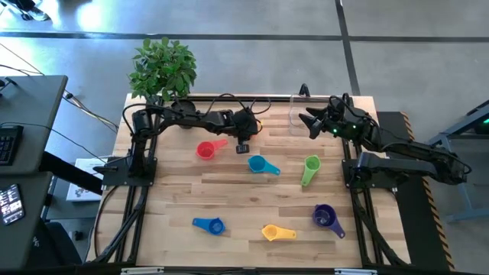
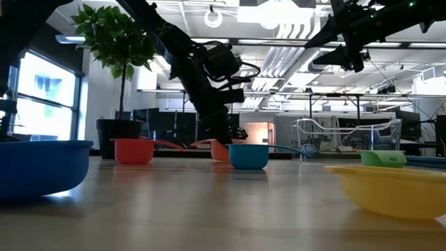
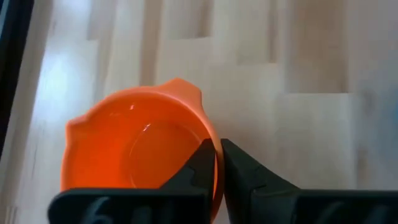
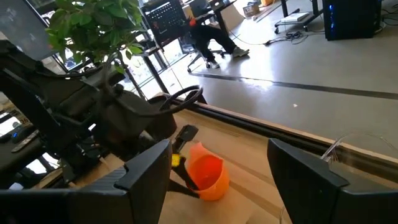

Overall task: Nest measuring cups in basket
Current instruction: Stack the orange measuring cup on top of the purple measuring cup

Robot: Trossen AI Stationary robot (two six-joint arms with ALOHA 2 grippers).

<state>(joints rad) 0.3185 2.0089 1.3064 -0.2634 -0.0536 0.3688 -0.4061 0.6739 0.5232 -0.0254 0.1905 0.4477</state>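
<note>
My left gripper (image 1: 245,131) is at the far middle of the table, shut on the orange cup (image 3: 134,149), which also shows in the right wrist view (image 4: 206,172) and in the low view (image 2: 220,149). My right gripper (image 1: 309,122) is open and empty, raised beside the clear basket (image 2: 348,134) at the far right. The other cups rest on their bases on the table. They are red (image 1: 206,150), teal (image 1: 258,164), green (image 1: 310,168), purple (image 1: 324,216), yellow (image 1: 273,232) and blue (image 1: 211,224). My left gripper pinches the orange cup's rim (image 3: 210,134), one finger inside the bowl and one outside the wall. The fingers come from above, pointing down. The cup's mouth faces up. I cannot tell whether its base touches the table.
A potted plant (image 1: 162,67) stands at the far left corner. A dark metal rail runs along the far edge behind the arms. Bare wood (image 1: 229,195) lies between the two rows of cups. A person sits in the room beyond the table (image 4: 208,34).
</note>
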